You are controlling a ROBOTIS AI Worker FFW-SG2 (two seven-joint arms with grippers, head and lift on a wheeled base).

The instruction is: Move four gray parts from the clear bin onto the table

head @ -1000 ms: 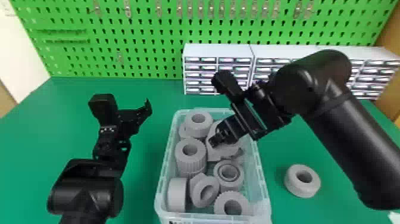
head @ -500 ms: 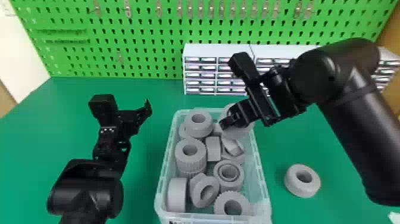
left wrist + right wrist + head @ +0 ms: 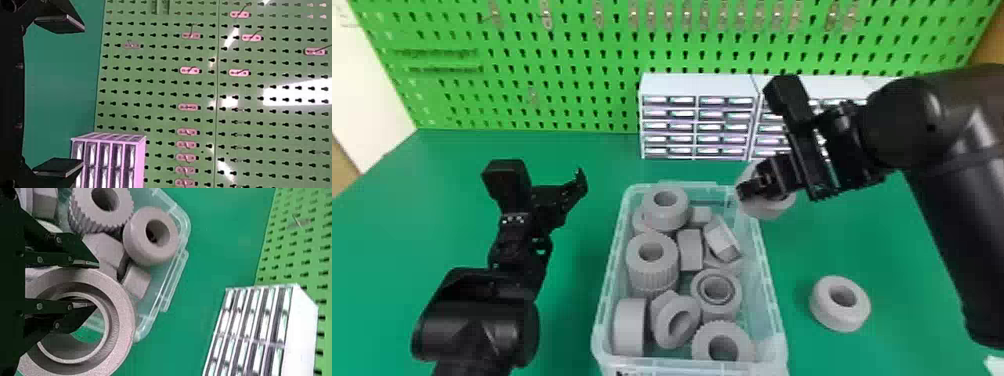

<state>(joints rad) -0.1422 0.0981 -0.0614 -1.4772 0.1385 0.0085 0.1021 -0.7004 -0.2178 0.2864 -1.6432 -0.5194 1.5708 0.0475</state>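
Observation:
My right gripper is over the back right corner of the clear bin, shut on the wall of a wide gray ring. In the right wrist view, one fingertip of the gripper is inside the hole of the held ring, the other outside its wall. Several gray parts lie in the bin, some stacked or tilted. One round gray part rests on the table right of the bin. My left gripper is parked left of the bin; in its wrist view the gripper stands open, holding nothing.
White drawer cabinets stand behind the bin, against the green pegboard. Green table surface lies between the bin and the right arm.
My right gripper has lifted the wide ring out of the bin and carried it right, to the bin's right edge. The left arm has kept still.

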